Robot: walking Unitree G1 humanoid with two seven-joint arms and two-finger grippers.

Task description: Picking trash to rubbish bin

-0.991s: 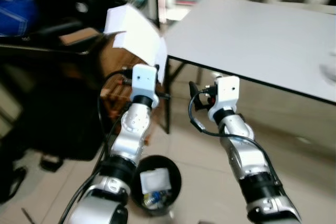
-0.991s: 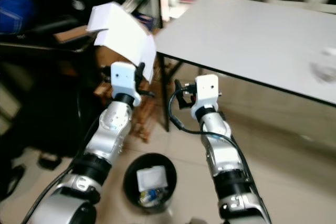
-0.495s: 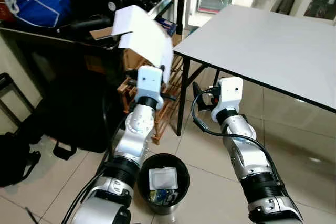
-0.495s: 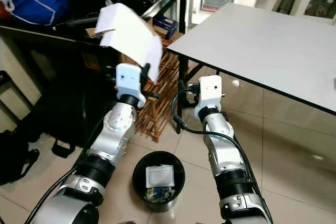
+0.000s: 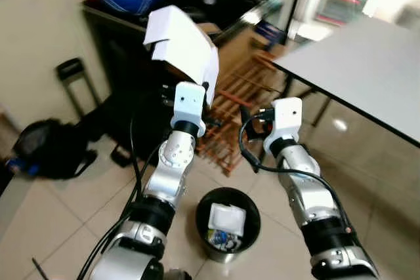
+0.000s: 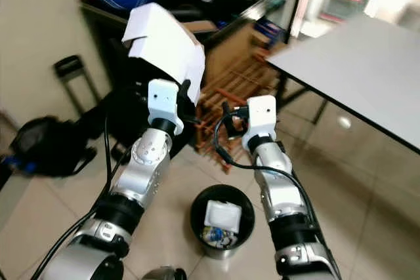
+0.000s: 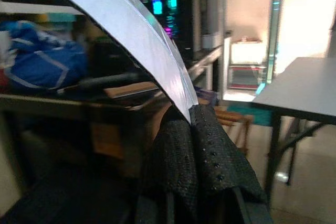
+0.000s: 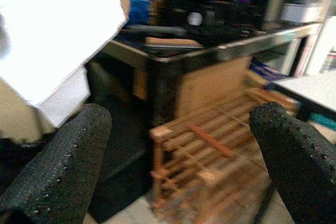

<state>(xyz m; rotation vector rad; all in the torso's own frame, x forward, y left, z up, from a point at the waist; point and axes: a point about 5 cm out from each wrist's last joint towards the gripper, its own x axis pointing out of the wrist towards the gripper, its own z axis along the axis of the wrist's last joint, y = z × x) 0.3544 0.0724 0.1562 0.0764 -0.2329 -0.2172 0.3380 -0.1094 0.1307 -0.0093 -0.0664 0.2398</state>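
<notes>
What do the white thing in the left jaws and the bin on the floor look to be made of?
White sheet: looks like thin matt paper or card, since it bends and folds; the left gripper is shut on its edge. Rubbish bin: dark round tub, probably plastic or metal; blur leaves it open.

Left gripper (image 7: 191, 124) fingers pressed together on white paper (image 7: 126, 30) edge; blue bag (image 7: 42, 69), grey table (image 7: 302, 85) behind

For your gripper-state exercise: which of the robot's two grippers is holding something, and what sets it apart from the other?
The left gripper: it is shut on the white folded paper, raised high. The right gripper is open and holds nothing.
</notes>
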